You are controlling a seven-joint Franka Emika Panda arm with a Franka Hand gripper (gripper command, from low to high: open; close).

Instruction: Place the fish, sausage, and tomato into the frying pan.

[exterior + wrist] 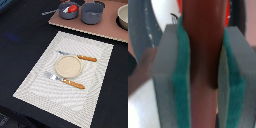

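Observation:
In the wrist view my gripper [203,40] is shut on the sausage [202,15], a dark reddish-brown rod held upright between the green pads [182,75]. Behind it are a dark curved pan rim [148,30] and a sliver of red tomato [230,10]. In the exterior view the frying pan [61,14] stands at the back on the brown board, its thin handle [50,12] pointing to the exterior view's left. The tomato [73,8] lies in the pan with a small pale shape beside it, the fish [67,8]. The gripper itself is out of the exterior view.
A grey pot [92,13] stands beside the pan to the exterior view's right, and a beige bowl [123,17] further right. On the striped placemat [35,80] lie a tan plate [68,66], a wooden-handled knife [86,58] and a fork [72,83].

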